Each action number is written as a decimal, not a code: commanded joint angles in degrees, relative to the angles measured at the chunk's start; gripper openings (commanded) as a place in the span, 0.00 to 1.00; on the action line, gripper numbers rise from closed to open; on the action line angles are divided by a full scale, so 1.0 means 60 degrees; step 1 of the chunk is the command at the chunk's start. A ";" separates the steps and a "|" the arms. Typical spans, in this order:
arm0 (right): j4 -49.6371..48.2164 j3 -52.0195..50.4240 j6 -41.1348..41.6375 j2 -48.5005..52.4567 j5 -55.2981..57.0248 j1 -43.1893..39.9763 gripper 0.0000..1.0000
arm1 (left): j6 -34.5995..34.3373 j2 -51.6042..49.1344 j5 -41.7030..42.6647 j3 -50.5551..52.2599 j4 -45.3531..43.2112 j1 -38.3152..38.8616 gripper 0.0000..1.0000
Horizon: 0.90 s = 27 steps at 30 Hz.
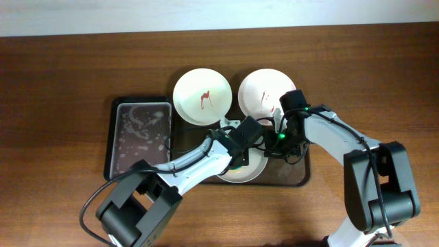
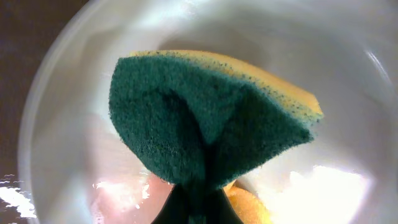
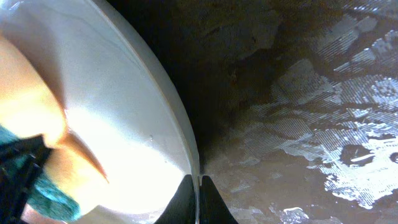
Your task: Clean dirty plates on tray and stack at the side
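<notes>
Three plates sit on the dark brown tray (image 1: pixel 302 175). Two at the back, a pale one (image 1: pixel 202 96) and a white one (image 1: pixel 260 88), carry red smears. The front plate (image 1: pixel 248 173) is mostly under the arms. My left gripper (image 2: pixel 199 202) is shut on a green-and-yellow sponge (image 2: pixel 205 118), pressed into that plate's bowl (image 2: pixel 62 124). My right gripper (image 3: pixel 198 202) is shut on the same plate's rim (image 3: pixel 177 118), with the wet tray floor (image 3: pixel 298 124) beside it. The sponge also shows in the right wrist view (image 3: pixel 43 186).
A smaller black tray (image 1: pixel 140 137) with a greyish, soapy inside lies left of the brown tray. Brown wooden table (image 1: pixel 68 68) surrounds both trays. A pale wall strip runs along the far edge.
</notes>
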State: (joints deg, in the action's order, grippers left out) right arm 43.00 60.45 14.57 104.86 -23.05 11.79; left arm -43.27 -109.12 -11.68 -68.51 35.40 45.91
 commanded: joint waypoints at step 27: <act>0.0729 0.0277 -0.0120 -0.3752 0.6983 0.1049 0.04 | 0.8123 0.1453 0.4408 0.0725 0.0925 -0.8029 0.24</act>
State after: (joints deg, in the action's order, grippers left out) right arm 47.18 60.97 14.33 83.53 7.51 14.90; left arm 4.19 -97.93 13.98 -64.75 41.08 -2.07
